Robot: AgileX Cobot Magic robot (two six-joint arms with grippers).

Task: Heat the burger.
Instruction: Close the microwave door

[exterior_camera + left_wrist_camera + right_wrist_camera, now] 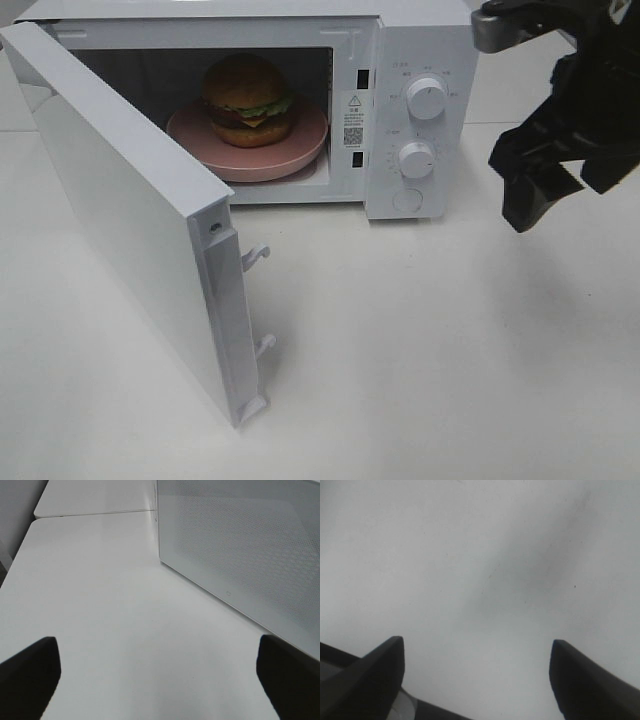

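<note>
Lowest in the exterior high view lies the white table. The microwave door stands swung wide open over it, running from the upper left corner down to the lower middle of the frame. Two white latch hooks jut from its free edge.

The left gripper shows only in its own wrist view. Its two dark fingers sit far apart in the lower corners, with nothing between them but bare tabletop, and the door's dotted window panel is ahead.

At the right edge, above the table, hangs the black right gripper, its jaws spread and holding nothing.

Farther back stands the white microwave, with two round knobs on its control panel. Inside the open cavity the burger sits on a pink plate.
</note>
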